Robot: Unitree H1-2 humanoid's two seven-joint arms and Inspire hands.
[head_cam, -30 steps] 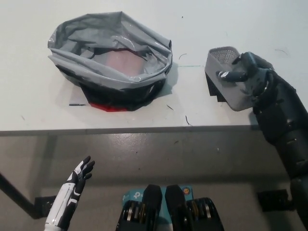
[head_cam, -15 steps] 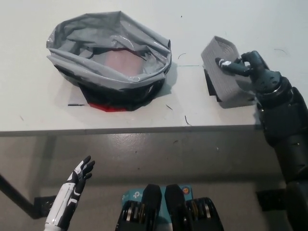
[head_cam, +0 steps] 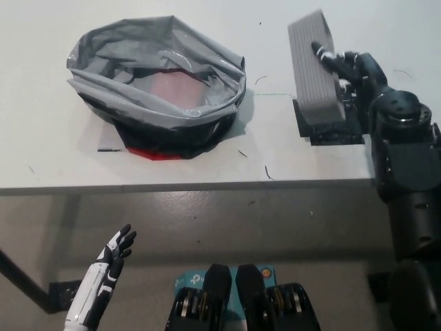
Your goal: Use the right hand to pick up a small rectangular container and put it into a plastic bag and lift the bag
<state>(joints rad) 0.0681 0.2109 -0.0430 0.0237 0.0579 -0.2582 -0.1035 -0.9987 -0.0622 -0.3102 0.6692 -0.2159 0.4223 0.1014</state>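
Grey container (head_cam: pixel 315 69) pinched in right hand (head_cam: pixel 351 72), long axis pointing away; bag (head_cam: pixel 157 83) sits well left.

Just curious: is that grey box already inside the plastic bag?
No, the grey box is in the right hand, to the right of the bag.

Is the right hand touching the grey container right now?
Touching. In the head view the black right hand has fingers laid across the ribbed side of the grey container, with no gap between them.

White left hand (head_cam: pixel 114 256); bulky black right hand (head_cam: pixel 351 69).
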